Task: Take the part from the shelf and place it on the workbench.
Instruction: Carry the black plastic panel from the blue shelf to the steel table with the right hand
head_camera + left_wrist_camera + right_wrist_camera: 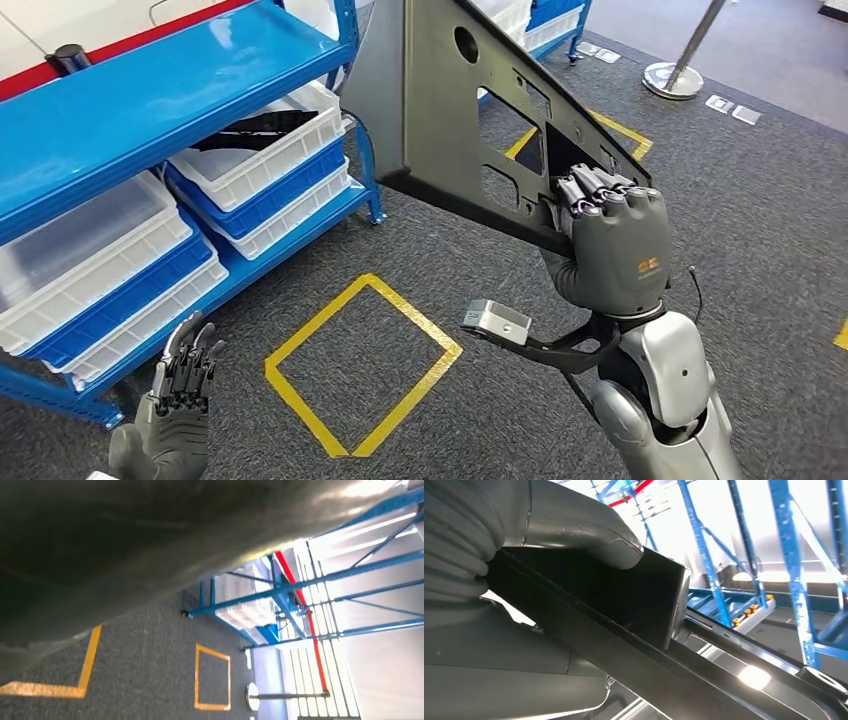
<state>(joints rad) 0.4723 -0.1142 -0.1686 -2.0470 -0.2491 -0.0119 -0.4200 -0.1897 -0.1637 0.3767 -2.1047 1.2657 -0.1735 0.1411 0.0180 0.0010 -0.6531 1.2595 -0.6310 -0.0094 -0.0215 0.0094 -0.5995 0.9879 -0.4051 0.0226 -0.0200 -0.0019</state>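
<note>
A dark grey carpet floor point(780, 200) is marked with a yellow tape square point(362, 365). To the left, a blue shelving rack point(150, 95) is stacked with white and blue bins point(262, 165). A silver stanchion post point(682, 62) on a round base is seen farther back.

My grey right hand point(610, 245) is gripping the dark grey part point(450, 110); blue shelf point(150, 95) is holding white-and-blue bins point(260, 165); yellow square point(362, 365) is marking grey carpet point(760, 230).
</note>
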